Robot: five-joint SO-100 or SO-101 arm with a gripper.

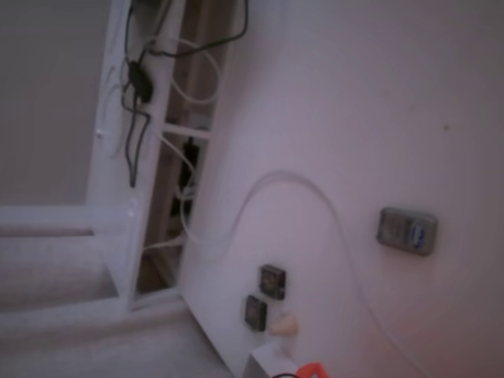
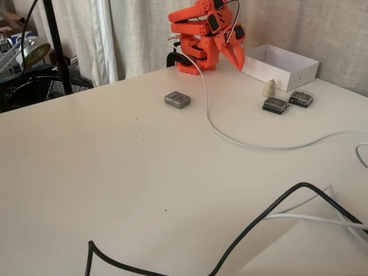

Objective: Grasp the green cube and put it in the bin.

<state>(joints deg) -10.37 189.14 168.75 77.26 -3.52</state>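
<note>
The cube cannot be made out in either fixed view, so its place and long axis cannot be told. The gripper hangs by the bin's left wall at far right. Whether its fingers are parted is unclear.

Matt white table, glossy orange plastic arm, woven cloth curtain.
</note>
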